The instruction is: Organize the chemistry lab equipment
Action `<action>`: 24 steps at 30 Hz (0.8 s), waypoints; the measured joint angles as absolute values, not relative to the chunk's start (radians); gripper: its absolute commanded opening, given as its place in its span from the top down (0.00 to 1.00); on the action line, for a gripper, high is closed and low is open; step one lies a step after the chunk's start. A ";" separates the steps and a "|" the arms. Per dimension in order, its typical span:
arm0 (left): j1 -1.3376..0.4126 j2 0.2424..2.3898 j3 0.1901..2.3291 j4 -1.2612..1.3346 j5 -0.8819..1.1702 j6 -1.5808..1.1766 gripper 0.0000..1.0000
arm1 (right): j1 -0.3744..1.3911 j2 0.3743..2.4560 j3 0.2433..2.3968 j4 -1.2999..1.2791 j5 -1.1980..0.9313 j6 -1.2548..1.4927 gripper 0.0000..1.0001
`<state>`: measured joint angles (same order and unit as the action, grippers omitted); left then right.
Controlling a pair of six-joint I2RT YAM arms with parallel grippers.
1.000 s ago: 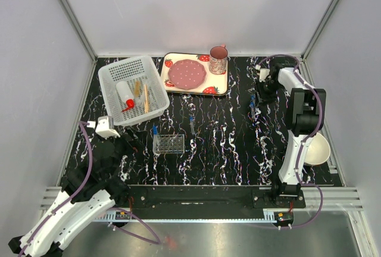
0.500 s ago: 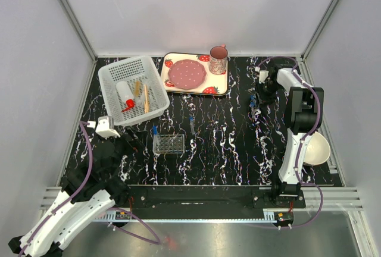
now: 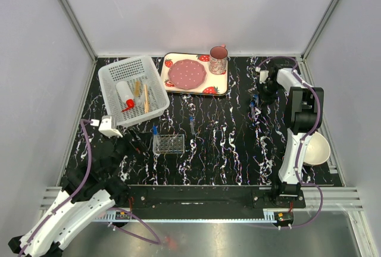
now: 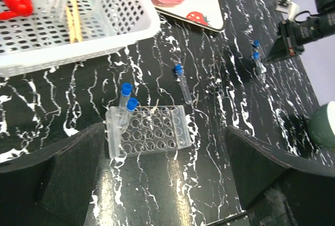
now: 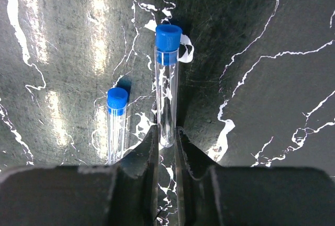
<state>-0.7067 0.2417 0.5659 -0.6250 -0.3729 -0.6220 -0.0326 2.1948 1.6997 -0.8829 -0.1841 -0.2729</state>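
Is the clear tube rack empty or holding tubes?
Not empty: the rack holds two blue-capped tubes at one end; other holes look empty.

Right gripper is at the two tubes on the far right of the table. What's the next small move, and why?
Probably lift the right gripper straight up a little. It looks closed on the bottom end of one clear blue-capped tube lying on the black marbled table. A second blue-capped tube lies close beside it, so a vertical rise should avoid knocking it.

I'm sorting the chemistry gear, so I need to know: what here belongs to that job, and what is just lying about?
Job: tube rack, blue-capped test tubes, red-capped bottle, wooden sticks, white basket.
Lying about: strawberry tray, pink plate, mug, cream bowl.
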 measured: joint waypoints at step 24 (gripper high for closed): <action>-0.707 0.391 0.568 -0.436 -0.114 -0.668 0.01 | -0.033 2.065 1.528 -0.768 -0.282 -0.267 0.94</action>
